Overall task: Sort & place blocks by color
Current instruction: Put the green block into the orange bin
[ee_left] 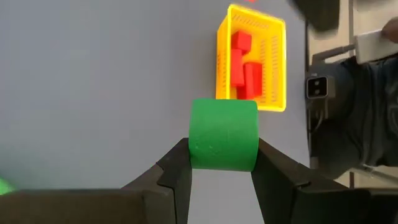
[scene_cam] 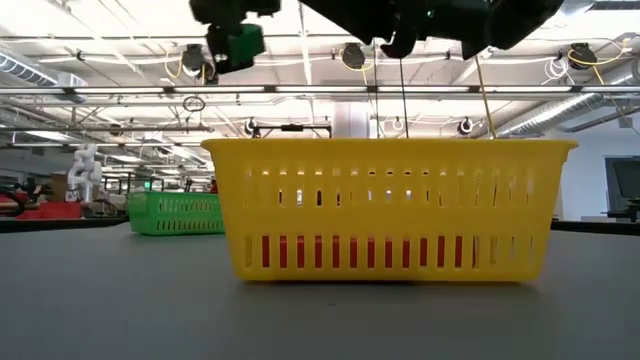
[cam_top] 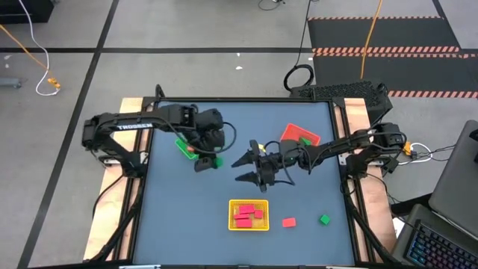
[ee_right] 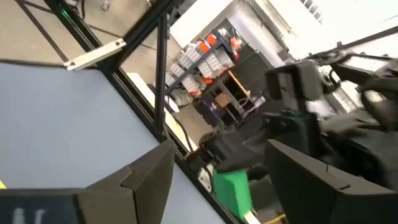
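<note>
Left arm up in the air with a green block pinched in its gripper.

The left gripper (ee_left: 222, 163) is clamped on a green block (ee_left: 223, 134), one finger (ee_left: 177, 168) on each side, raised above the table (cam_top: 179, 217) next to the green tray (cam_top: 184, 148). The right gripper (cam_top: 249, 169) hangs over the middle of the table with its jaws spread wide and nothing between them; through its own camera the green block (ee_right: 232, 190) shows beyond its fingers. The yellow tray (cam_top: 249, 215) near the front edge holds several red blocks (cam_top: 249, 214). Just beside it on the bare table lie one more red block (cam_top: 288, 222) and a small green block (cam_top: 324, 220), apart from each other. The red tray (cam_top: 300, 135) sits tilted behind the right arm.
</note>
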Available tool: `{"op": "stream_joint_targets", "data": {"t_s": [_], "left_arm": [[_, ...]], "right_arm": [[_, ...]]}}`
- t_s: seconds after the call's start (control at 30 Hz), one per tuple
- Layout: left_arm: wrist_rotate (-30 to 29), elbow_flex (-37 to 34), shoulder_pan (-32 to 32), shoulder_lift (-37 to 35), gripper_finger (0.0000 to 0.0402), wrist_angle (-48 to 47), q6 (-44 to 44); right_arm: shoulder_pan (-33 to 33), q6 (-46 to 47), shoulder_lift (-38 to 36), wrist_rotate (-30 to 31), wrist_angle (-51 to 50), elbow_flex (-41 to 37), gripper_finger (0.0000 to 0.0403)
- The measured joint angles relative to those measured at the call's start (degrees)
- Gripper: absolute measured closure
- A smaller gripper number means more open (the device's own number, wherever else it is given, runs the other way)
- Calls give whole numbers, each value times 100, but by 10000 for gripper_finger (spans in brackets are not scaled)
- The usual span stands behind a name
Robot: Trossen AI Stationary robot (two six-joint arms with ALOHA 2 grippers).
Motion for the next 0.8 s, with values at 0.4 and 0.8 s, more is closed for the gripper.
{"op": "stream_joint_targets", "data": {"t_s": [0.4, 0.8], "left_arm": [[31, 1704, -326, 1523, 271, -979, 235], [-51, 2304, -457, 1668, 252, -973, 351]], "right_arm": [[51, 28, 0, 28, -9, 0, 159], [-45, 163, 0, 50, -290, -2, 160]]}}
